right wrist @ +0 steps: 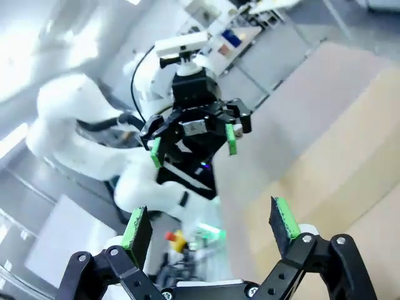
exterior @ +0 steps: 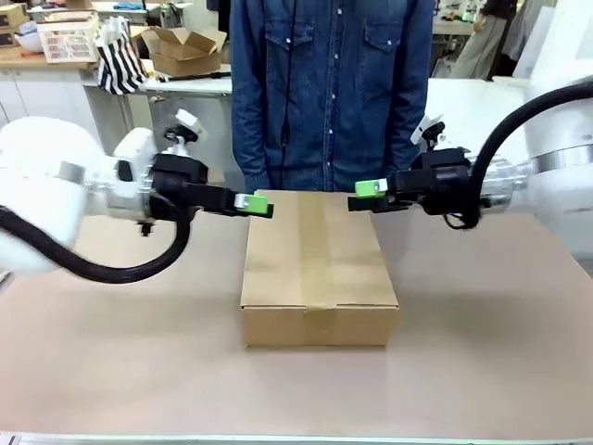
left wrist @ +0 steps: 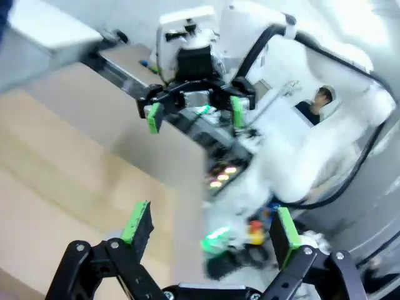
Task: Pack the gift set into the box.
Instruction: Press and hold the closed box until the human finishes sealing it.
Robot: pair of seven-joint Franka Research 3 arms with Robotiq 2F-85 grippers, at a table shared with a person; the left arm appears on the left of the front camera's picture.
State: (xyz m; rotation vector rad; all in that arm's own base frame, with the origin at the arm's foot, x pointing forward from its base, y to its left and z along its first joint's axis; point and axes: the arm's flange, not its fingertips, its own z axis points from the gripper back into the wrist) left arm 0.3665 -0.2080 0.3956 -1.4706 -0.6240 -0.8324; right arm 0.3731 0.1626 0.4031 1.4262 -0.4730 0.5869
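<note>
at the middle of the tan table (exterior: pixel 111 362) in the front view we see the box (exterior: pixel 320 269), a plain brown carton with its flaps closed flat and a strip of tape along the top seam. a person in a denim shirt (exterior: pixel 329 88) stands just behind it at the far edge. the left gripper (exterior: pixel 260 205) comes in from picture left and hovers over the box's far-left top corner, and the right gripper (exterior: pixel 365 193) comes in from the other side over the right top edge. both point toward each other and we see them edge-on here, so from this view alone we cannot tell how far the fingers stand apart; neither touches the box as far as we can tell.

in the left wrist view our own left gripper (left wrist: pixel 209 231) rises from the bottom edge with its green pads spread wide and nothing between them. across from it the right gripper (left wrist: pixel 194 112) faces the camera, its fingers also wide apart and empty. the box top (left wrist: pixel 50 181) shows as a blurred tan surface at the left.

in the right wrist view the right gripper (right wrist: pixel 209 228) is wide open and bare, the left gripper (right wrist: pixel 190 140) opposite it likewise spread, and the box (right wrist: pixel 337 162) lies at the right.
</note>
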